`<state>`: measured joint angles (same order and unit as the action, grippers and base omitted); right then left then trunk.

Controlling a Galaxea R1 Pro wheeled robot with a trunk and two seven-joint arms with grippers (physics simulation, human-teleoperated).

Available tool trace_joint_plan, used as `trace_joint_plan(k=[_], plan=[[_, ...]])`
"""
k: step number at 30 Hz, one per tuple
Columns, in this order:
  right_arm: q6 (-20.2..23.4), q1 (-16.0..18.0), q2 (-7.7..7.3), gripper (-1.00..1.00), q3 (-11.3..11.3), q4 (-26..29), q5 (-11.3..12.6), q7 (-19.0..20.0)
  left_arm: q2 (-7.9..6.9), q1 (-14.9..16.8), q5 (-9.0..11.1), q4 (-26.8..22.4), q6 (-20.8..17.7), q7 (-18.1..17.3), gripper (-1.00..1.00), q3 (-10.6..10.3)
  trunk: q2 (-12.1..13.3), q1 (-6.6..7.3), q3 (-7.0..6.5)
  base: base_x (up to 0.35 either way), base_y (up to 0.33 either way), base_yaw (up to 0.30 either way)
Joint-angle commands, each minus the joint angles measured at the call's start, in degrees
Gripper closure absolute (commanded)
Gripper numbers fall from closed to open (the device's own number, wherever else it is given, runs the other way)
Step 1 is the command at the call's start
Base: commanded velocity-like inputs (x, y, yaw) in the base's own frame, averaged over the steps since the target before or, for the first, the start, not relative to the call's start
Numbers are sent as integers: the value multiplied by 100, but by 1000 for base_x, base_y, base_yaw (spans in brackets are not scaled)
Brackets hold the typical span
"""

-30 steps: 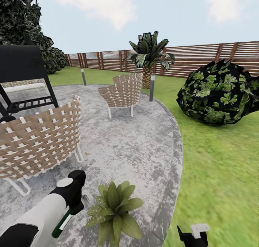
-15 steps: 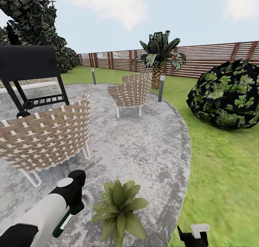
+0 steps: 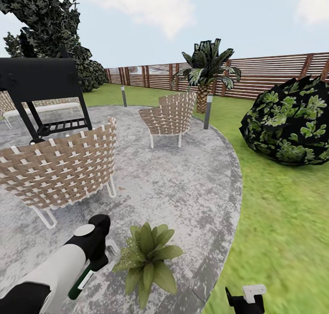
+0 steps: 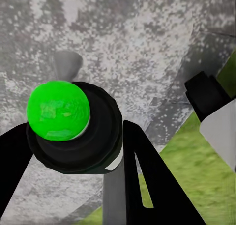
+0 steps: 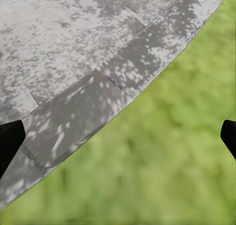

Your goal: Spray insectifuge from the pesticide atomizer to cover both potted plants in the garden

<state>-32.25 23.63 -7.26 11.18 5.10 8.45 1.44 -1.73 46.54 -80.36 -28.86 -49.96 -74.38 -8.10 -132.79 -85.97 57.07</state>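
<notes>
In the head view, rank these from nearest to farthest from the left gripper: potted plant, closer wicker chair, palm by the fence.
1. potted plant, just beside the left gripper, on the paving.
2. closer wicker chair, ahead on the paved circle.
3. palm, far back by the wooden fence.

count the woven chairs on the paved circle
2 clearly. One woven chair sits near the robot, left of the potted plant; the other stands farther back by the palm. Another may be hidden behind the black grill.
</notes>
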Motion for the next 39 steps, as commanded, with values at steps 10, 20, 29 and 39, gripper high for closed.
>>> trace_joint_plan(k=[10, 20, 29, 39], plan=[[-18, 2, -3, -100, 43, 0, 78, 7, 19, -53, -566, 2, -57, -754, 100, -20, -2, 1, 5, 0, 0, 0], [-18, 2, 3, -100, 43, 0, 78, 14, 20, -49, -554, -12, -49, -753, 100, -1, -2, 1, 5, 0, 0, 234], [-27, 1, -9, -100, 43, 0, 61, 24, 6, -49, -568, -41, -51, -727, 100, 2, -2, 1, 5, 73, -146, 121], [-18, 2, -4, -100, 43, 0, 60, 22, 11, -57, -567, -9, -49, -703, 100, -7, -2, 1, -1, 94, -254, 104]])
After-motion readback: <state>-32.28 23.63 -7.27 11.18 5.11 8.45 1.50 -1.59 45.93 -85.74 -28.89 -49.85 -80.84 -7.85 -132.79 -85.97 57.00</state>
